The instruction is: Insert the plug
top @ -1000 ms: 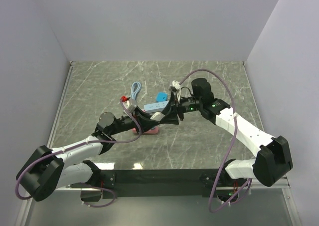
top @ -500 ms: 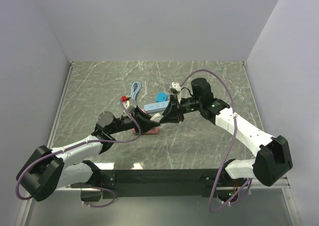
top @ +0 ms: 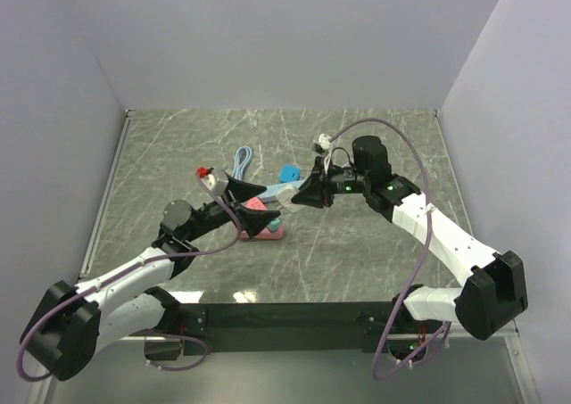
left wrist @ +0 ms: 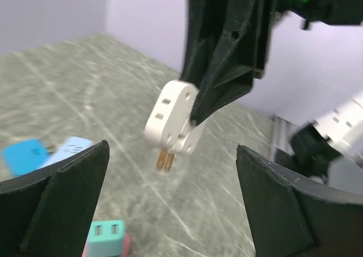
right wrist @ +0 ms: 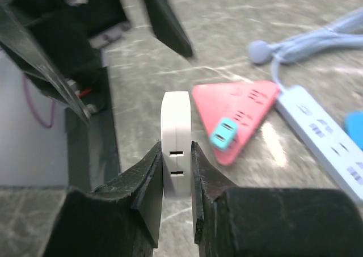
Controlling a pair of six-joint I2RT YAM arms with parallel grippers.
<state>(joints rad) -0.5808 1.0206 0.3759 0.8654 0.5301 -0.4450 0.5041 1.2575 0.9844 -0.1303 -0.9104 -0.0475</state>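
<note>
Already the white plug (left wrist: 173,118) is clamped aloft in the right gripper (right wrist: 176,155); the left gripper (left wrist: 170,200) is held wide apart, empty. Insertion is not yet done.

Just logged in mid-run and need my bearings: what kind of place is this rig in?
Probably a lab test booth, not a home: plain walls box in the marble-patterned table on three sides, and the props on it are a light blue power strip and a pink socket block.
</note>
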